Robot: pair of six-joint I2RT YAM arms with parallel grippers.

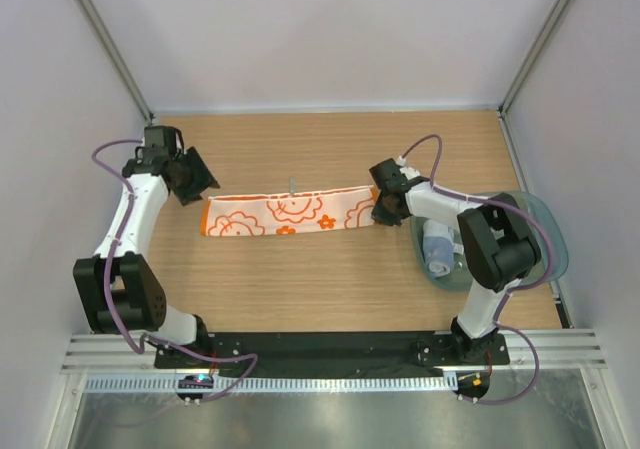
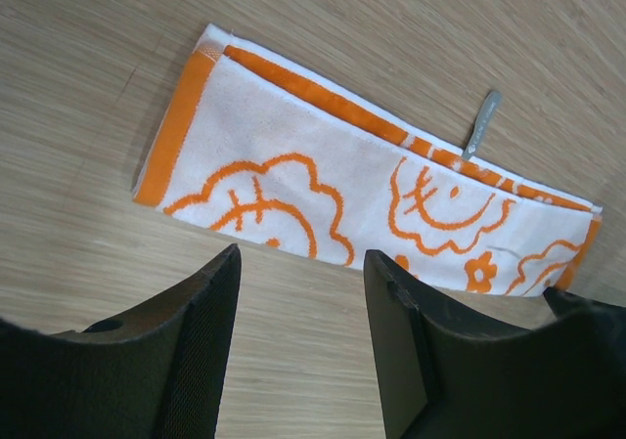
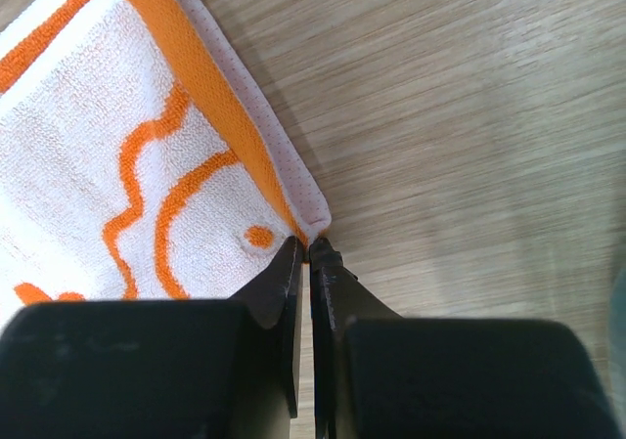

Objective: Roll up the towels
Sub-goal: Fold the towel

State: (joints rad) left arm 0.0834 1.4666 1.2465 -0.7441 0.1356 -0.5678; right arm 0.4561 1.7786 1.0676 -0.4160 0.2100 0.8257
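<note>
A white towel with orange flowers and orange borders (image 1: 290,212) lies folded into a long strip across the middle of the wooden table. My right gripper (image 1: 383,209) is at its right end. In the right wrist view the jaws (image 3: 303,246) are closed to a thin slit, pinching the corner of the towel (image 3: 117,165). My left gripper (image 1: 195,181) is open and empty, just off the towel's left end. In the left wrist view its fingers (image 2: 303,258) stand wide apart above bare wood, with the towel (image 2: 333,195) lying flat beyond them.
A teal bin (image 1: 545,229) stands at the right edge and holds a rolled blue and white towel (image 1: 437,244). A grey hang loop (image 2: 481,124) sticks out from the towel's far edge. White walls enclose the table at the back and on both sides.
</note>
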